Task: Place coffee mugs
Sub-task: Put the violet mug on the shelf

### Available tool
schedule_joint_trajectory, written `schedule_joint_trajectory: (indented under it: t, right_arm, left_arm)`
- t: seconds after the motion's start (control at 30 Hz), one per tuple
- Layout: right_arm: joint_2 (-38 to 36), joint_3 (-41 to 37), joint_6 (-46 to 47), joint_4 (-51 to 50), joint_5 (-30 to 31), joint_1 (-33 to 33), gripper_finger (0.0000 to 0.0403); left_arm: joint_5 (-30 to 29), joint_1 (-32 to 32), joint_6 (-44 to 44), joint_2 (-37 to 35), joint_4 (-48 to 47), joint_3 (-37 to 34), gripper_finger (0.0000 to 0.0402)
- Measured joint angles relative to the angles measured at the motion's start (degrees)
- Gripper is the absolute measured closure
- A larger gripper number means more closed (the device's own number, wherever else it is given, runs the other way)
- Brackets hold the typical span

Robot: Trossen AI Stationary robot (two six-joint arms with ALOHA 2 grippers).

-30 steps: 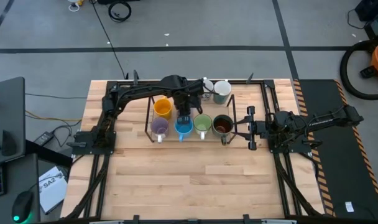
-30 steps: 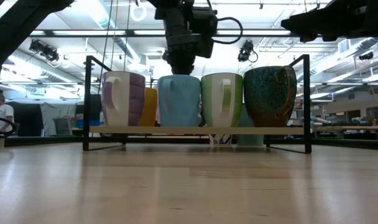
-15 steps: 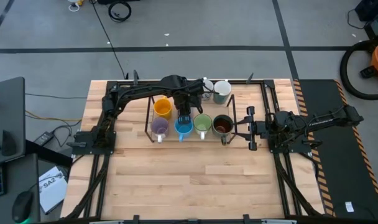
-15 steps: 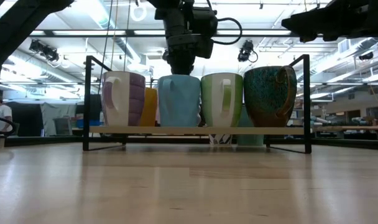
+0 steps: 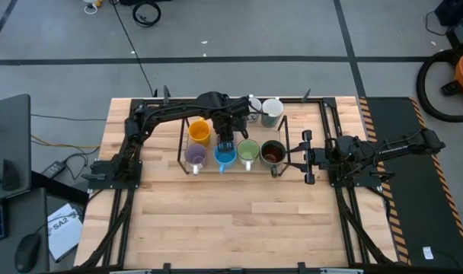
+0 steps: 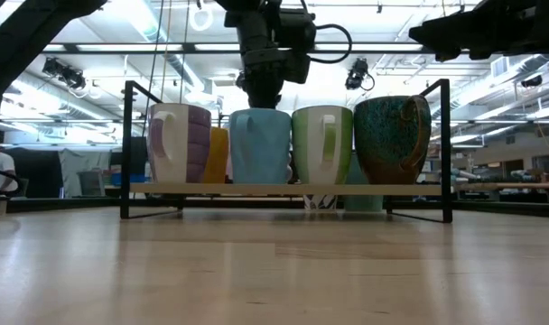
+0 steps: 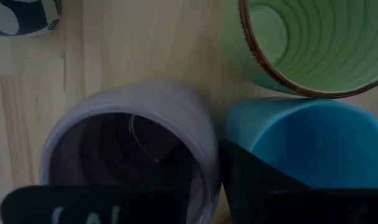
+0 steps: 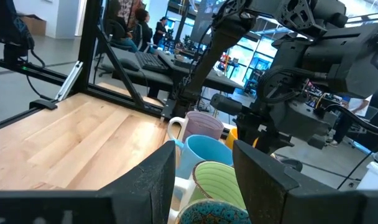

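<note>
Above the rack's (image 5: 180, 149) back row, the left gripper (image 5: 226, 139) hangs over a lavender mug (image 7: 130, 152), one finger (image 7: 96, 204) inside its mouth and the other between it and the blue mug (image 5: 225, 157); whether the fingers pinch the wall or stand loose I cannot tell. Along the front row stand another lavender mug (image 5: 195, 157), the blue, the green mug (image 5: 249, 151) and the dark mug (image 5: 273, 154). Behind them sit the orange mug (image 5: 199, 132) and, off the rack, a pale mug (image 5: 272, 111). Right of the rack, the right gripper (image 5: 309, 157) waits with fingers spread, holding nothing.
</note>
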Motion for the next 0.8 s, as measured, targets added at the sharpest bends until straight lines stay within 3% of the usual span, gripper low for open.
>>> schedule_joint_trajectory:
  t: [0.8]
  right_arm:
    - [0.02, 0.00, -0.42, 0.39, 0.01, 0.00, 0.0237]
  left_arm:
    - [-0.04, 0.15, 1.13, 0.00, -2.72, 1.47, 0.0305]
